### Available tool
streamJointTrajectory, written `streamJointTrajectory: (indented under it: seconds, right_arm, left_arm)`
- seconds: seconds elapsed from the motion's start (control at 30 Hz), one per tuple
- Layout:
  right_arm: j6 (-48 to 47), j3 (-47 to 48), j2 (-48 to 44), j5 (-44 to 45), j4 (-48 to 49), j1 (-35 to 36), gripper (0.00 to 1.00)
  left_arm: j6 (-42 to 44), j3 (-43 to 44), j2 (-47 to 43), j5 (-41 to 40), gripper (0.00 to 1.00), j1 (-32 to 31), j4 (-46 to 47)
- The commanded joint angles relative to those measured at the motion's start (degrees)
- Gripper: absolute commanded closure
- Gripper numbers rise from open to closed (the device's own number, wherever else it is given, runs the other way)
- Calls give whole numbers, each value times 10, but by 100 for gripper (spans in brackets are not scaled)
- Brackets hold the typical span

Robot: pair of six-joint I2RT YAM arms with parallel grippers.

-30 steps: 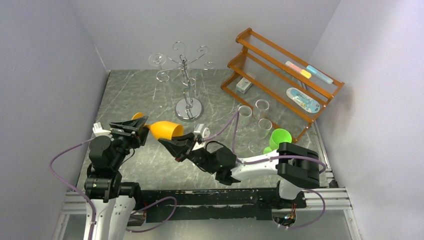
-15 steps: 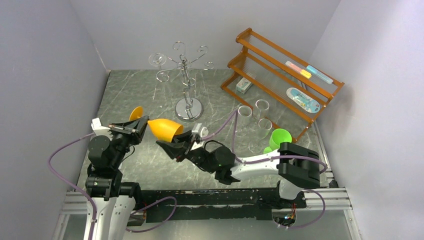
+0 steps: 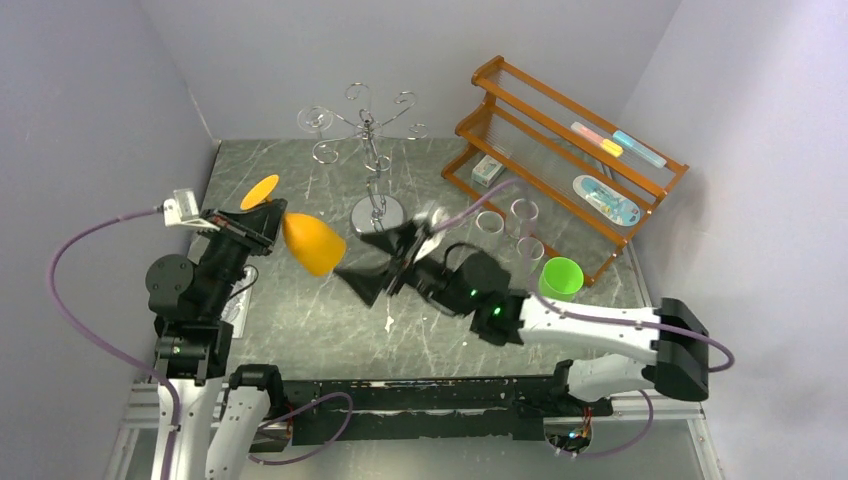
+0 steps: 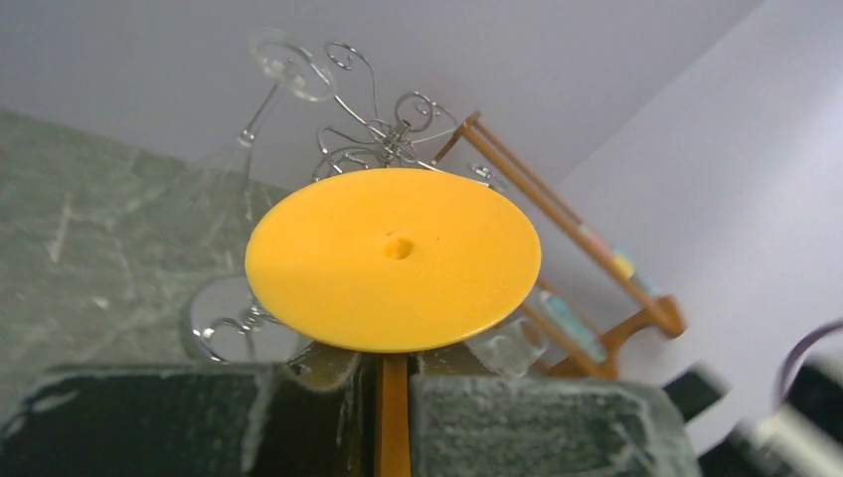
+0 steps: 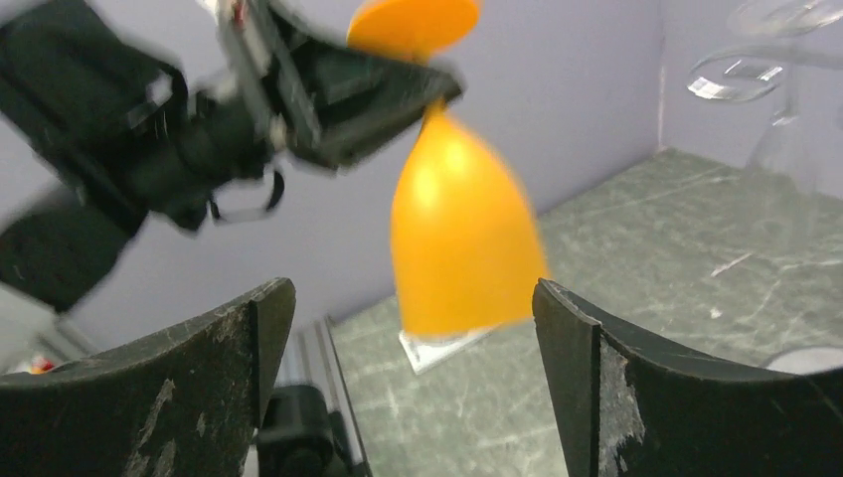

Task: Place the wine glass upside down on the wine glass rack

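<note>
Stem of the orange wine glass (image 3: 312, 245) is almost wholly hidden between the fingers of the left gripper (image 3: 272, 215), which is clenched on it; from the left wrist the round foot covers the bowl entirely, and the right wrist view is smeared and cuts the foot off at its top edge. The glass hangs tilted above the table (image 3: 300, 325), foot up and bowl down toward the right gripper (image 3: 375, 262), whose jaws stand wide apart, the bowl just ahead of their gap and touching neither finger. The wine glass rack (image 3: 372, 150) stands well apart at the back.
</note>
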Motion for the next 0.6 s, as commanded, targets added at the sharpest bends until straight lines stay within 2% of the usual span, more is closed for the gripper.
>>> streamJointTrajectory:
  seconds: [0.0,0.13,0.3,0.4,0.5,0.57]
  right_arm:
    - [136,70,-54,-106,-157,-94,6]
    - [249,147,-44,-157,-275,-142,9]
    - [346,223,-2,-216,-339,-162,14]
    - [367,240,18,-259,-326,-161,17]
    - [396,209,12,-297,-241,-163,16]
    - [406,203,11,-308,-227,-163,16]
  left_arm:
    - [219,24,30,114,95,1,14]
    - [306,27,19,141,95,1,12]
    - [358,-9,-13,226,95,1,68]
    - [361,-31,-27,260,95,1,101]
    - [364,-46,-37,261,95,1,114]
    - [358,-51,-38,268,95,1,119]
